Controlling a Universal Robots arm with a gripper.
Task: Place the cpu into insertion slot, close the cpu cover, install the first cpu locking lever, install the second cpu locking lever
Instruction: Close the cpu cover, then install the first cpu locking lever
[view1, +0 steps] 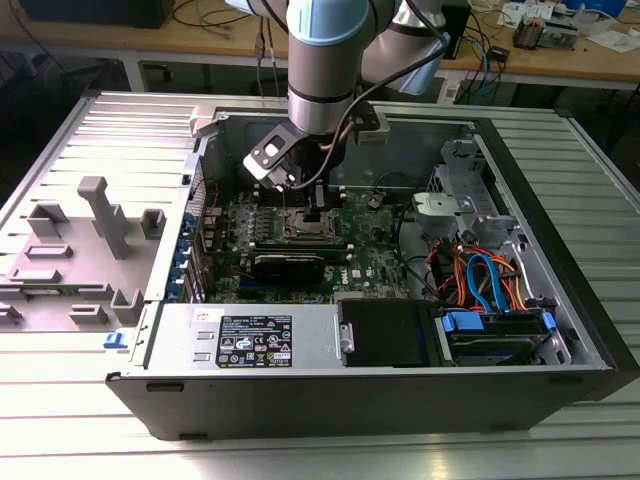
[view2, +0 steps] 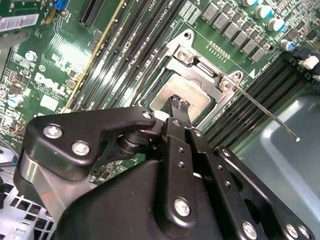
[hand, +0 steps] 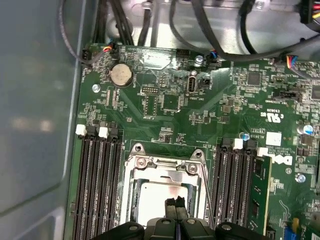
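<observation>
my fingers (hand: 171, 205) are pinched together with nothing in them, tips right over the chip (hand: 150, 197) sitting in its socket (hand: 129, 200).

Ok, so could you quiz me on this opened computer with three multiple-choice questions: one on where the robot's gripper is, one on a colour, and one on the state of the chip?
1. Where is the gripper?
A. Over the insertion slot
B. Over the drive cage
C. Outside the computer case

2. What colour is the circuit board?
A. Red
B. White
C. Green

3. How is the cpu?
A. Held in the air
B. Seated in the insertion slot
C. Lying on the table

Answers:
1 A: in both wrist views the tips hang right above the silver chip in its socket.
2 C: the board around the black memory slots is green.
3 B: it lies flat within the shiny frame of the cpu cover.
</observation>
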